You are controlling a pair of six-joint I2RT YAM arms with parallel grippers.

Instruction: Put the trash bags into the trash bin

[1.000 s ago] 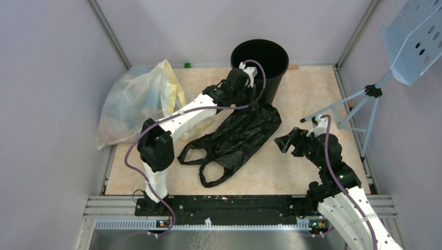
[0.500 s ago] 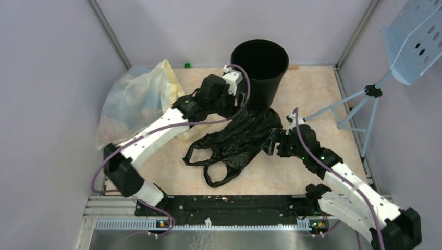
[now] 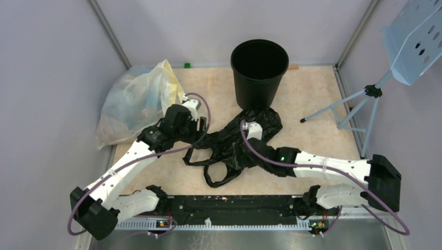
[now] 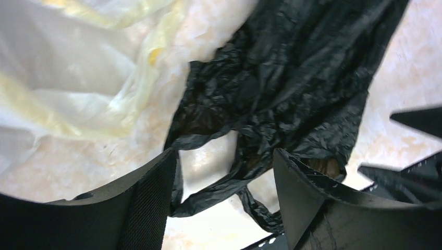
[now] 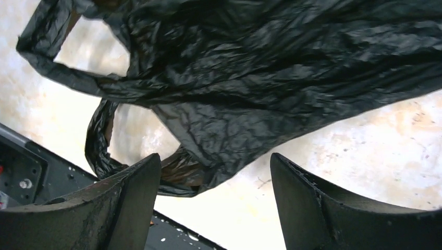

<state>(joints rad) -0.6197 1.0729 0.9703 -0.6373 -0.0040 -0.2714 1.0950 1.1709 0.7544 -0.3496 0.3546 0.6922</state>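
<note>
The black trash bag (image 3: 260, 122) lies crumpled on the table in front of the round black trash bin (image 3: 259, 73), its two loop handles toward the near edge. My left gripper (image 3: 200, 135) is open and empty, well above the bag's left edge. In the left wrist view the gripper (image 4: 224, 156) straddles one handle of the bag (image 4: 281, 78). My right gripper (image 3: 238, 148) is open and empty over the bag's middle. In the right wrist view the gripper (image 5: 215, 161) hangs above the lower edge of the bag (image 5: 250, 78).
A big translucent pale-yellow bag (image 3: 135, 101) lies at the left, close to my left arm, and shows in the left wrist view (image 4: 62, 78). A tripod (image 3: 344, 109) with a perforated blue panel (image 3: 412, 41) stands at the right. The black base rail (image 3: 224, 205) runs along the near edge.
My left arm has drawn back from the bin to the bag's left side. My right arm has swung left over the bag. The bag has bunched up slightly.
</note>
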